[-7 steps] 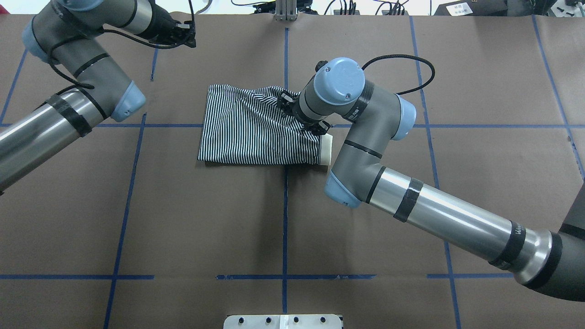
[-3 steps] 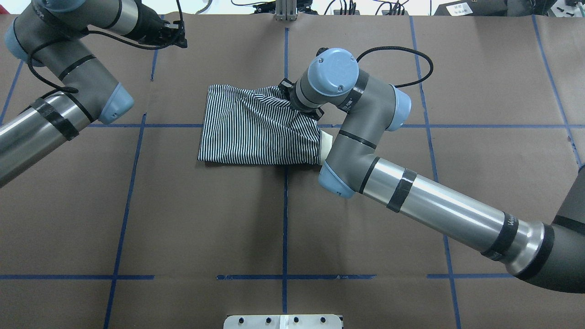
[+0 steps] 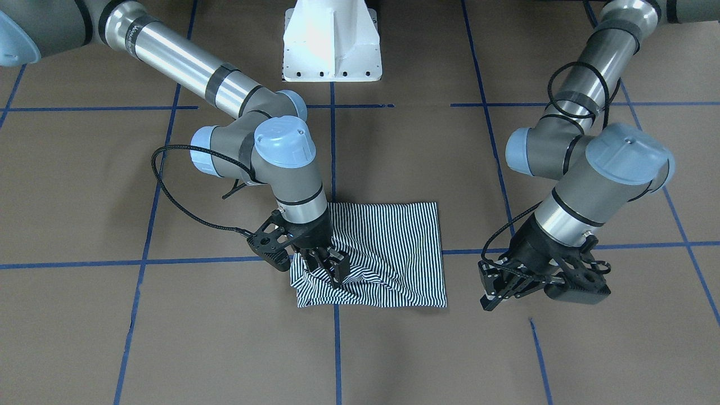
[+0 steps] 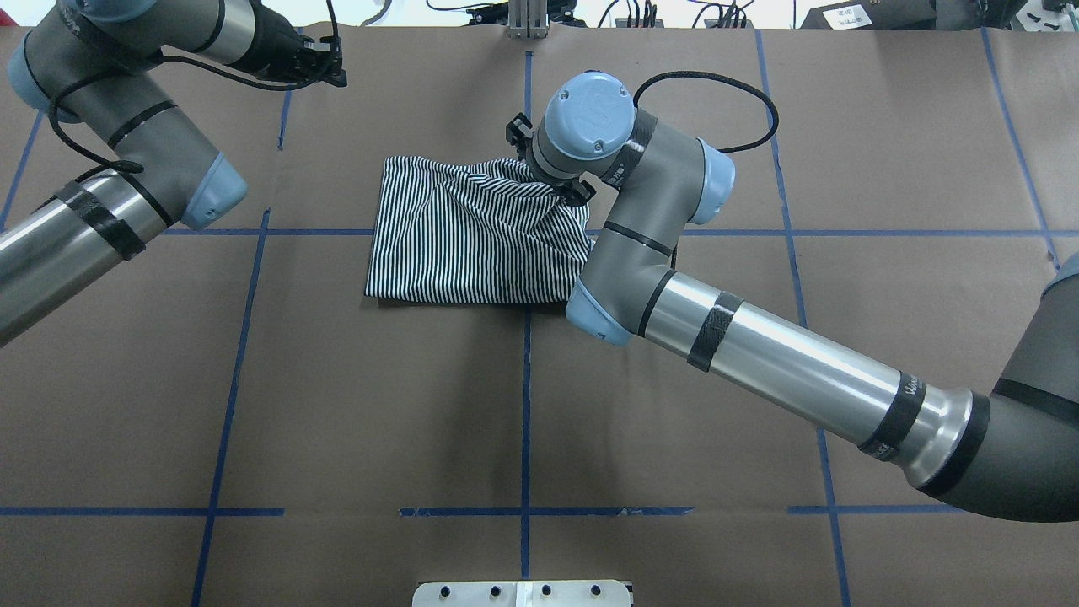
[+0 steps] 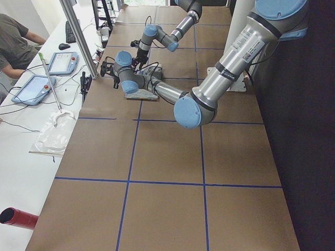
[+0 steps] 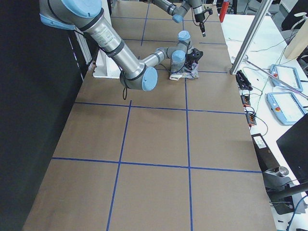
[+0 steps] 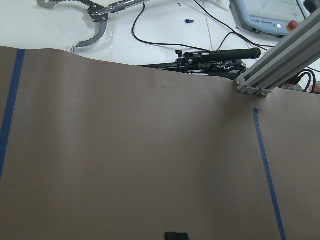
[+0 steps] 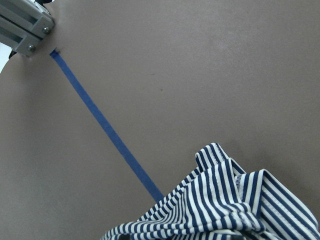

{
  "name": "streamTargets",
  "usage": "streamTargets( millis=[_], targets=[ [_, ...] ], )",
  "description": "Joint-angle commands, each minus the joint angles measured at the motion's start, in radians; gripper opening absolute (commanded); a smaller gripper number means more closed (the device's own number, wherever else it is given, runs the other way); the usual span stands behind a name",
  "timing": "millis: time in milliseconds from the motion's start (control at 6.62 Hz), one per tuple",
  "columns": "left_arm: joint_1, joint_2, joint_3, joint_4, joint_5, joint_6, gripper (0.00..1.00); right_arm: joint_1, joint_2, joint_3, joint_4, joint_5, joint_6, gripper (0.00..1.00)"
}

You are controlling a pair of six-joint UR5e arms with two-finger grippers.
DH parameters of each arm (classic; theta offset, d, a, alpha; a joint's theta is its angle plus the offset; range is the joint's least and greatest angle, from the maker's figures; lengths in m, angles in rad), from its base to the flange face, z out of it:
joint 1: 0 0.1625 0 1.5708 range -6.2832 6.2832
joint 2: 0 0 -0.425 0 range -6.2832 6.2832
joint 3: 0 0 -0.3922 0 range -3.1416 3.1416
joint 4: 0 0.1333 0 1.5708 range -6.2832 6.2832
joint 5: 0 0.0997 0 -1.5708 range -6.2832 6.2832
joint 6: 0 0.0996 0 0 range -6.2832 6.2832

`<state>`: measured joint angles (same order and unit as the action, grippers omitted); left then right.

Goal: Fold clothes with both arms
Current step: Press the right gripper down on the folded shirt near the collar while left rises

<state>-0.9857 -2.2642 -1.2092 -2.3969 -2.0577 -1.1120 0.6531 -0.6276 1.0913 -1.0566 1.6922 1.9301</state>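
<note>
The striped polo shirt lies folded into a rough rectangle at the table's middle, and it also shows in the front view. Its collar is hidden under the right arm. My right gripper is half open over a bunched corner of the shirt at its far right edge. In the overhead view that gripper is hidden under its wrist. The right wrist view shows puckered striped cloth at the bottom. My left gripper hovers apart from the shirt near the table's far left, shut and empty.
The white pedestal base stands at the robot's side of the table. Blue tape lines grid the brown table cover. An aluminium post stands at the far edge. Tools and cables lie beyond that edge.
My right gripper has moved towards the far edge and slightly left, leaving the shirt where it lay; the arm now covers the white collar. My left arm drew back a little, then held still.
</note>
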Motion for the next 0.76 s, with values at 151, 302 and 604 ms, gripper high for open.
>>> streamTargets(
  millis=[151, 302, 604],
  targets=[
    [0.001, -0.001, -0.001, 0.001, 0.001, -0.002, 0.00, 0.005, 0.005, 0.009, -0.037, 0.023, 0.010, 0.73],
    [0.001, -0.001, -0.001, 0.001, 0.001, -0.002, 0.00, 0.005, -0.004, 0.009, -0.037, 0.023, 0.010, 0.58],
    [0.001, -0.001, -0.001, 0.001, -0.001, -0.003, 0.00, 0.003, -0.012, 0.007, -0.037, 0.023, 0.010, 0.46]
  ],
)
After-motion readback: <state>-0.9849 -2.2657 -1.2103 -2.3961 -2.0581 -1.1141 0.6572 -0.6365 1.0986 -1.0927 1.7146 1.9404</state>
